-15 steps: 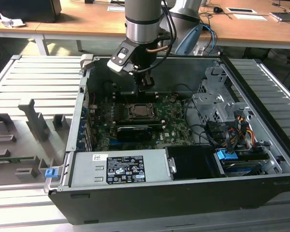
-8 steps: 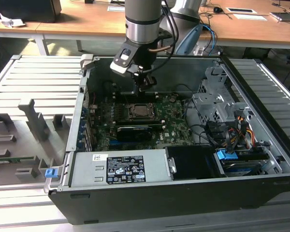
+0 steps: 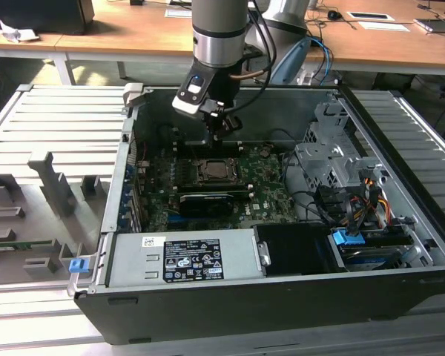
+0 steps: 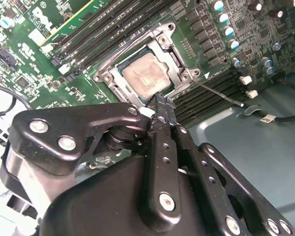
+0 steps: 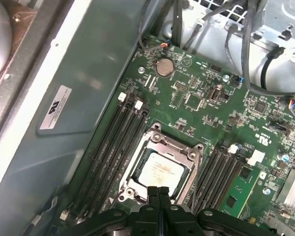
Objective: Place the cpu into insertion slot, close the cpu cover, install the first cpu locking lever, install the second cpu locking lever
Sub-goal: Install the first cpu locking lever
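The cpu [image 4: 145, 77] [image 5: 160, 173], a pale silvery square, lies flat in the insertion slot [image 5: 139, 163] on the green board. The cpu cover [image 4: 179, 66] [image 5: 174, 143], a silver frame, lies down around it. A thin metal locking lever [image 4: 221, 94] sticks out from the socket's corner over the memory slots, unlatched. My gripper [image 4: 160, 99] [image 5: 160, 190] hovers just above the socket's edge, its fingers shut together with nothing between them. In the exterior view the gripper [image 3: 216, 137] hangs inside the open computer case, right over the socket [image 3: 211, 170].
Memory slots [image 5: 115, 142] flank the socket on both sides. A long black card [image 3: 206, 202] sits just in front of it, with a labelled power supply [image 3: 189, 259] nearer. A drive cage [image 3: 334, 159] and cables [image 3: 356, 200] crowd the exterior view's right. The case wall [image 5: 83, 98] stands close.
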Robot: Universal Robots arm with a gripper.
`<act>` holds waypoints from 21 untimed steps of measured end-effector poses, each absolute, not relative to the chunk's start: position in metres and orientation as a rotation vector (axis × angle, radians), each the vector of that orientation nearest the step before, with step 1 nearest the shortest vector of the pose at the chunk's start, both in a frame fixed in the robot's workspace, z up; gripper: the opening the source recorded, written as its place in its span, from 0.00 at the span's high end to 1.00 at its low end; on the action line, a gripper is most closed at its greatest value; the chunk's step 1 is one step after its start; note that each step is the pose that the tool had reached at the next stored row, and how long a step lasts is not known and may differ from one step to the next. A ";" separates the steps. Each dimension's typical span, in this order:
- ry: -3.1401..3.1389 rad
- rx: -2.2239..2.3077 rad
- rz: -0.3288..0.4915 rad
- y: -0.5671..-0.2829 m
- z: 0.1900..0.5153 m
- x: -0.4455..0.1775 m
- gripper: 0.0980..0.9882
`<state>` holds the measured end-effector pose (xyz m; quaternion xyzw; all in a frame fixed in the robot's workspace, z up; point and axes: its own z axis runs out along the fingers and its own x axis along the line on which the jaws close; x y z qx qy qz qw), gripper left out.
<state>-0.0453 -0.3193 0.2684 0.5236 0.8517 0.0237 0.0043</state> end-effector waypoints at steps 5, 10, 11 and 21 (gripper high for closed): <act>2.706 1.580 0.075 -0.319 0.268 -0.045 0.99; 2.745 1.514 0.075 -0.319 0.268 -0.045 0.99; 2.750 1.503 0.075 -0.319 0.268 -0.045 0.99; 2.826 1.361 0.075 -0.319 0.268 -0.045 0.99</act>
